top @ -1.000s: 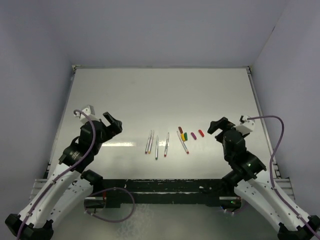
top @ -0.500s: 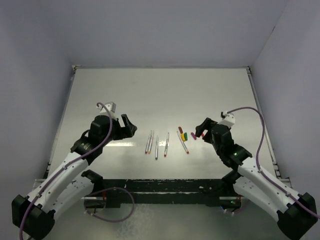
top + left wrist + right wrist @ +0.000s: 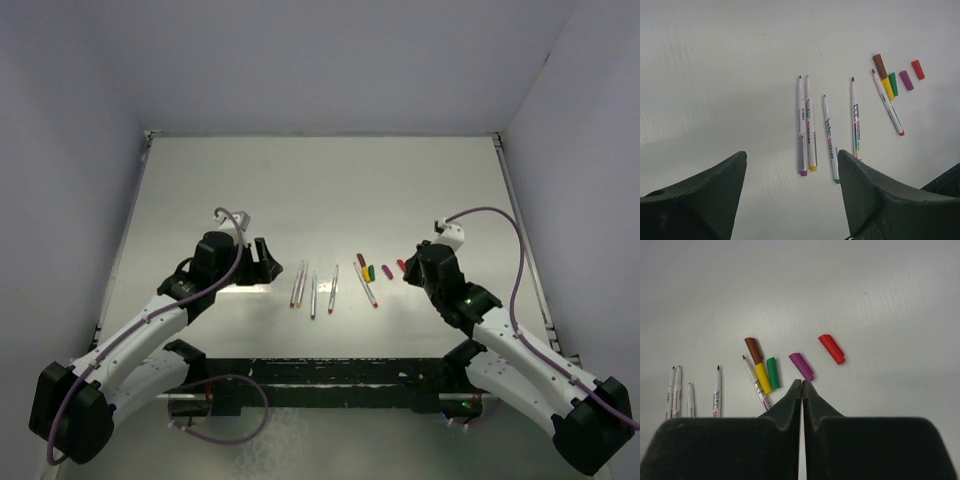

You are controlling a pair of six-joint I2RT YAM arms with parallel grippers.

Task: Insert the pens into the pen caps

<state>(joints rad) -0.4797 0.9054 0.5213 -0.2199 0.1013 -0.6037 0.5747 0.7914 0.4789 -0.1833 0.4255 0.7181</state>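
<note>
Five thin silver pens lie side by side at mid-table: a pair (image 3: 299,284), a third pen (image 3: 313,295), a fourth pen (image 3: 333,288) and a slanted red-ended pen (image 3: 366,286). In the left wrist view the same pens show magenta (image 3: 801,125), yellow (image 3: 810,125) and green (image 3: 830,140) ends. Just right of them lie the pen caps: brown (image 3: 753,350), yellow (image 3: 763,378), green (image 3: 773,372), magenta (image 3: 801,366), red (image 3: 832,349). My left gripper (image 3: 791,155) stands open, empty, short of the pens' near ends. My right gripper (image 3: 802,382) is shut on nothing, its tips just before the magenta cap.
The white table (image 3: 320,190) has raised rims at left, right and back, with grey walls beyond. A black rail (image 3: 330,385) runs along the near edge between the arm bases. Purple cables loop off both wrists.
Both arms have swung inward toward the pens and caps. The right gripper has gone from open to shut. The left jaws have narrowed somewhat.
</note>
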